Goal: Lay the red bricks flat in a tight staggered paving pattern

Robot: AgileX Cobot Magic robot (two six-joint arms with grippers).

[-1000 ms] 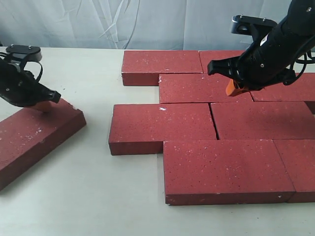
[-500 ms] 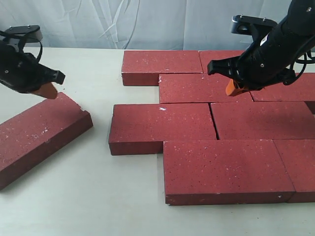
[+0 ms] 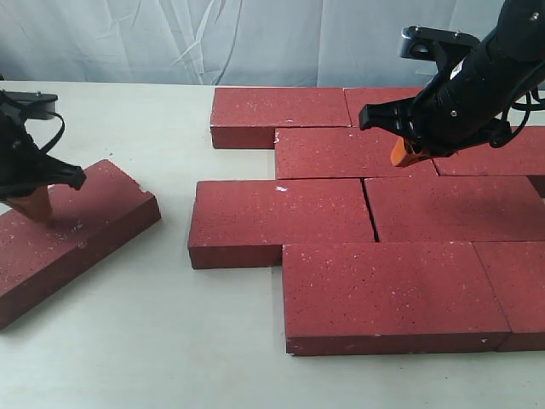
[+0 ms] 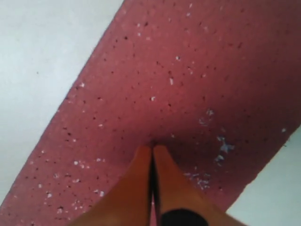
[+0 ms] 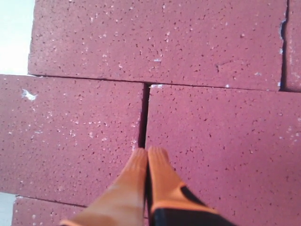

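**One loose brick under the left hand, the paved patch under the right**

The loose brick [image 3: 81, 230] lies flat on the bench [image 3: 145, 341], directly beneath the left hand [image 3: 34, 207]. It is turned askew to the other rows. Its dark red top is flecked with white, and one end runs out of the exterior view. The left hand's orange fingertips [image 4: 141, 162] are pressed together with only a thin line between them. They grip nothing, and their points rest on the brick's top face, away from its edges.

Away from that hand, on the side toward the other arm, a strip of bare bench separates the loose brick from the paved bricks [image 3: 375, 213]. These lie flat in four staggered rows, each row offset from the next, with narrow joints between them. The nearest of them, the third-row brick [image 3: 277, 217], faces the loose brick's end without touching it.

The right hand [image 3: 400, 153] is over this patch, above the second row from the back. Its fingertips [image 5: 160, 165] are also closed against each other and hold nothing. In the right wrist view the tips point at a joint [image 5: 143, 117] between two neighbouring bricks, and a third brick runs across just beyond that joint. The tips hang above the brick surface without touching it.

A pale cloth backdrop [image 3: 255, 38] hangs behind both arms.
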